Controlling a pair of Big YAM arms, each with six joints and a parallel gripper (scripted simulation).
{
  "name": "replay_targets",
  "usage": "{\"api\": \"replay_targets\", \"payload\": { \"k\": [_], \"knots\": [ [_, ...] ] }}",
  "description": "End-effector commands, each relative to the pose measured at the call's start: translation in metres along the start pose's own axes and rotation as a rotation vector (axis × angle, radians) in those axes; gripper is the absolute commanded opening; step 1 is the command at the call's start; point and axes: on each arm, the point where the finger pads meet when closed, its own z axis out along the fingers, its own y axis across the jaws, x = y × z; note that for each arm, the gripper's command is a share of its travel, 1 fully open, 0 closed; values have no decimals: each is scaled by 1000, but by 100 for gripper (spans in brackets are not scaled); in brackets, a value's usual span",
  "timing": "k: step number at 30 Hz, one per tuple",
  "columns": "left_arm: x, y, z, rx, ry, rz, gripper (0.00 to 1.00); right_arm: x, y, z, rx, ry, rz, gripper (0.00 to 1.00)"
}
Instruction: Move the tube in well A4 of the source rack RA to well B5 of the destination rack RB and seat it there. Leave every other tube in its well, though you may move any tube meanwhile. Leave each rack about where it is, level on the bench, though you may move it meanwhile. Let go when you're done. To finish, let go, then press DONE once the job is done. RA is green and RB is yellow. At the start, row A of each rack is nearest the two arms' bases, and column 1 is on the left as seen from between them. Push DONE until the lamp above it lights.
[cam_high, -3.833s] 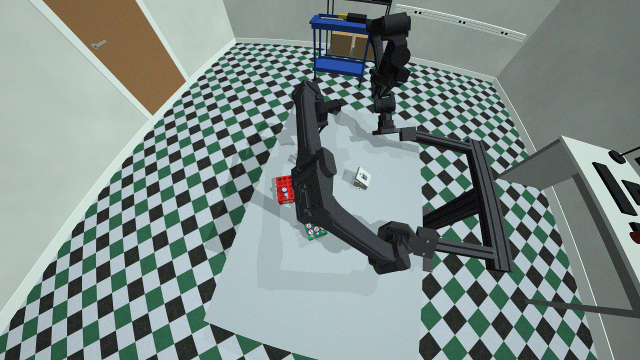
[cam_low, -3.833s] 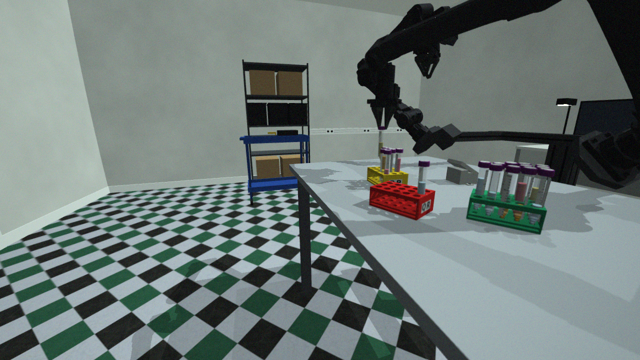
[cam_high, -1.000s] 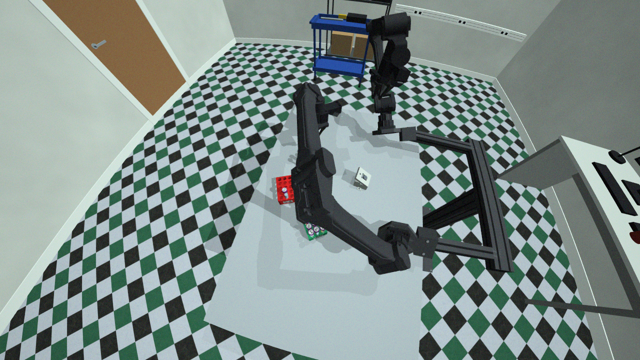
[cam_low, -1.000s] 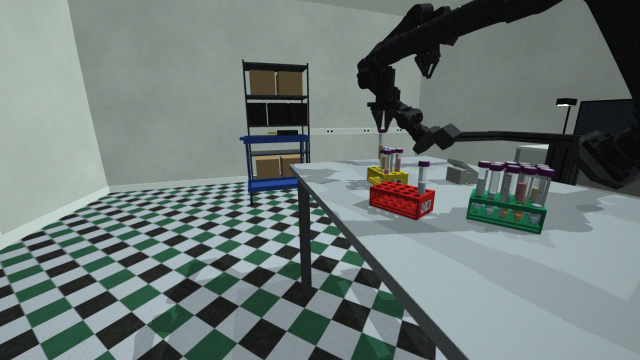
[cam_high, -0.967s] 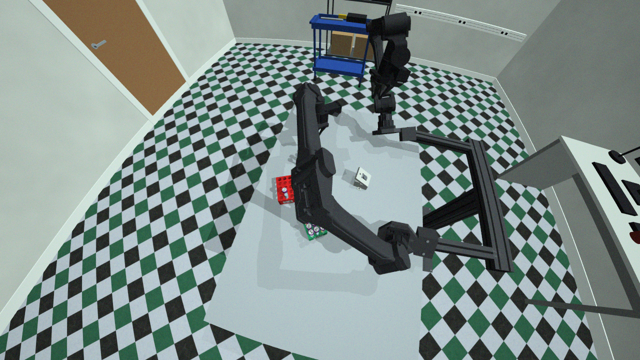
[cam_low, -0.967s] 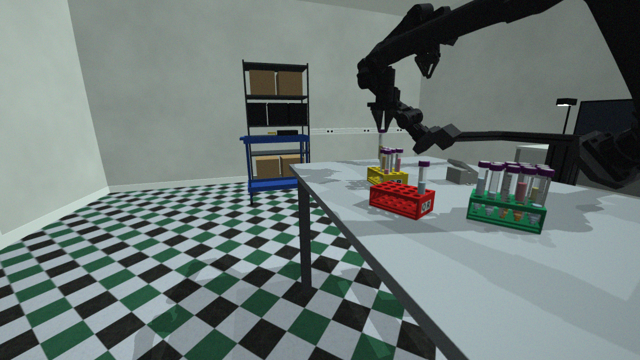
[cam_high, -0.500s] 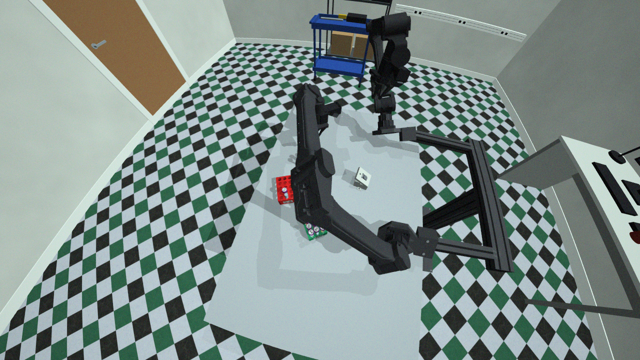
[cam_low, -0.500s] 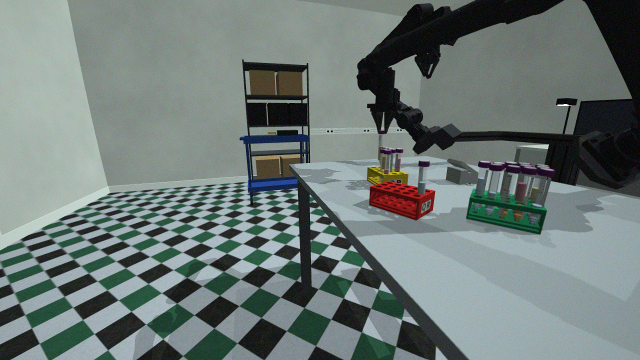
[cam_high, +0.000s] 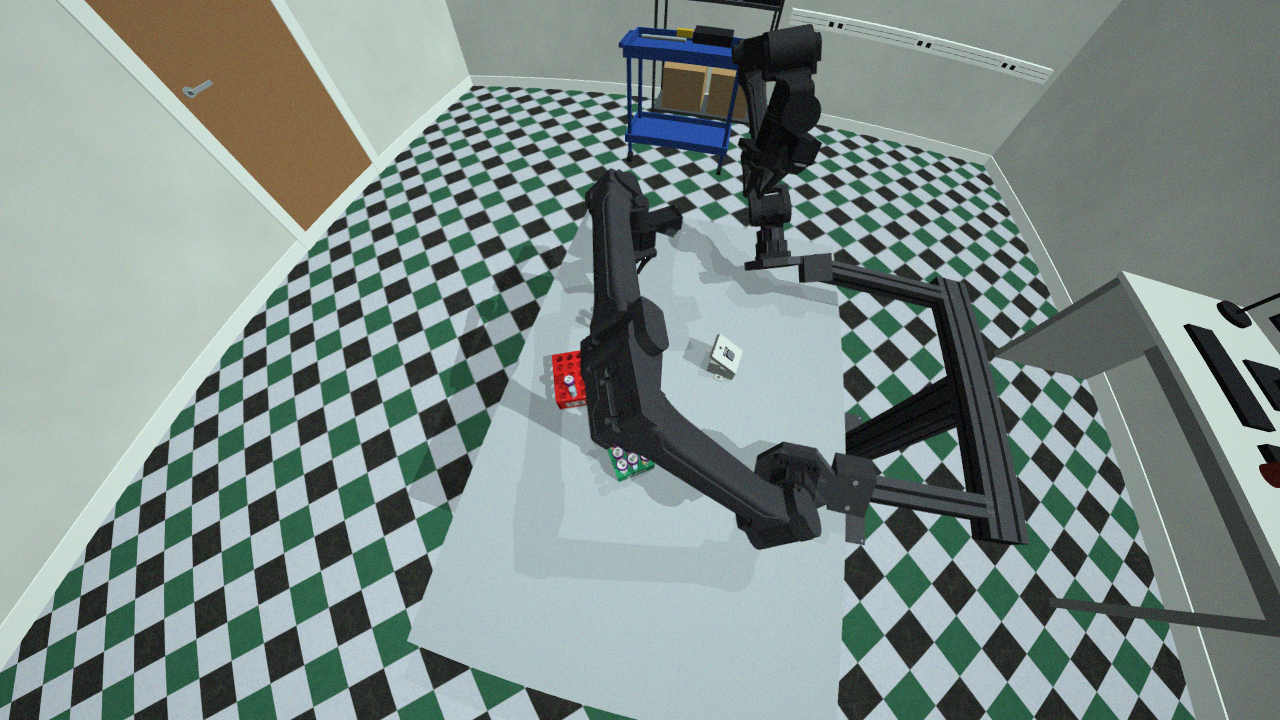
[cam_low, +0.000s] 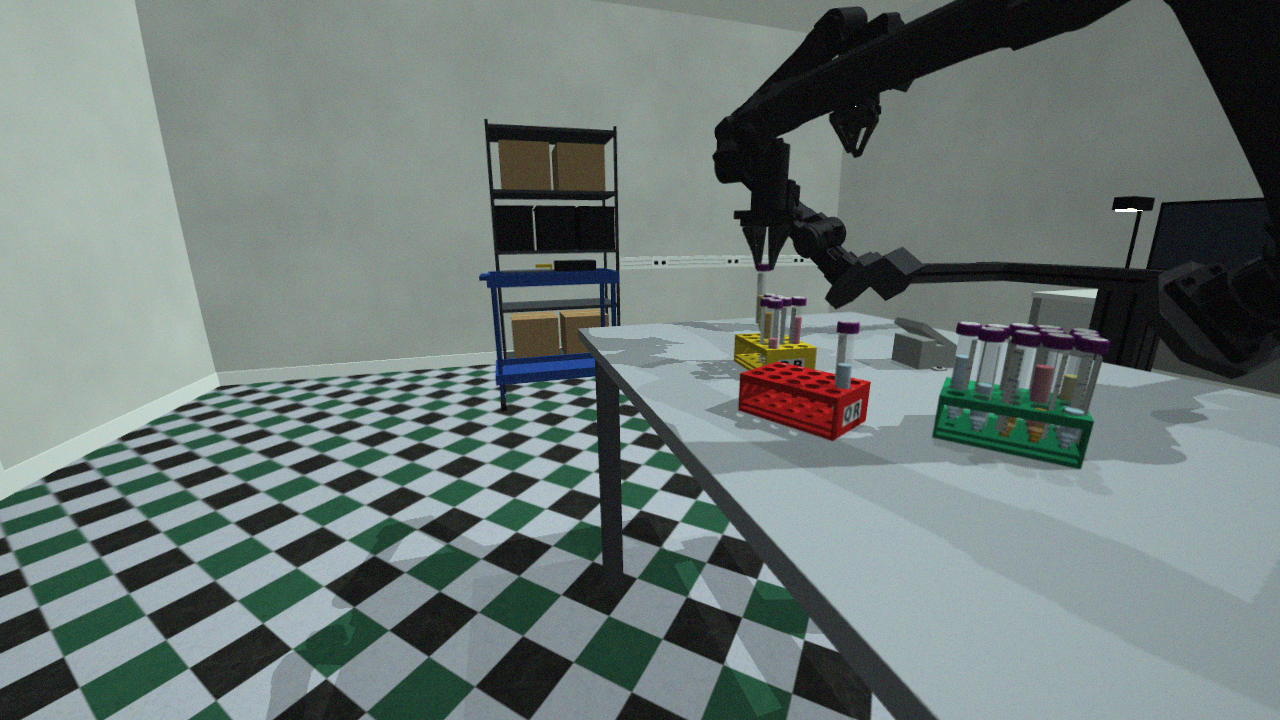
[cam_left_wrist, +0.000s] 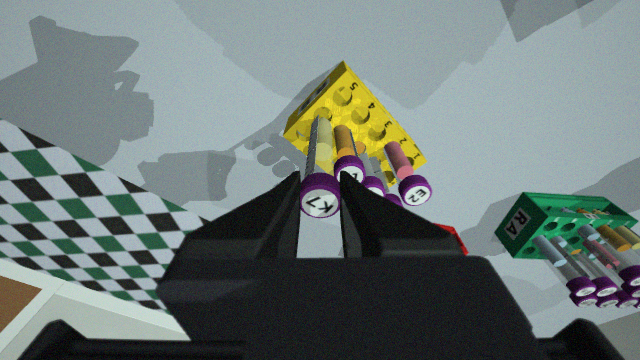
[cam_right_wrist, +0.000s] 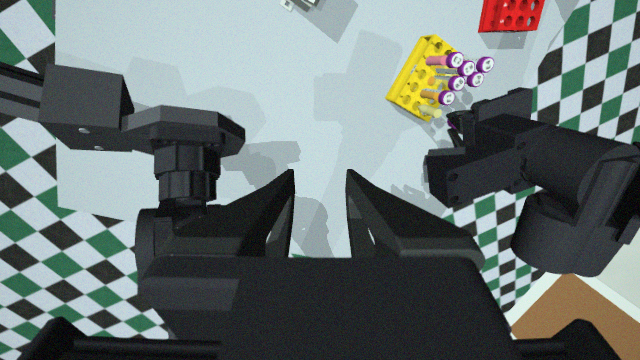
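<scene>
My left gripper (cam_left_wrist: 320, 180) (cam_low: 763, 260) is shut on a purple-capped tube marked K7 (cam_left_wrist: 320, 197) (cam_low: 761, 291), with pale yellow contents. The tube hangs near upright over the yellow rack (cam_left_wrist: 344, 74) (cam_low: 744, 344) (cam_right_wrist: 410, 70). In the left wrist view its lower end overlaps the rack by the column 5 end; I cannot tell whether it touches a well. Several other tubes stand in this rack. The green rack (cam_left_wrist: 530, 205) (cam_low: 1002, 445) (cam_high: 620, 476) holds several tubes; well A4 is not clear. My right gripper (cam_right_wrist: 320, 179) (cam_low: 856, 147) is partly open, empty and high above the table.
A red rack (cam_low: 836, 416) (cam_high: 559, 394) with one tube (cam_low: 844, 358) stands between the yellow and green racks. A grey box with a sloped panel (cam_high: 718, 342) (cam_low: 921, 351) stands nearer the arms' bases. The left arm reaches over the table and hides the yellow rack in the top view.
</scene>
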Motion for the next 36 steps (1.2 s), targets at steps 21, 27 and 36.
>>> {"api": "replay_targets", "payload": {
  "k": [21, 27, 36],
  "knots": [
    [1, 1, 28, 22, -7, -1, 0, -5, -6, -11, 9, -29, 11, 30],
    [2, 2, 29, 20, -7, -3, 0, -5, -6, -11, 9, -29, 11, 30],
    [6, 10, 24, 2, -12, -22, 0, -5, -6, -11, 9, -29, 11, 30]
  ]
}}
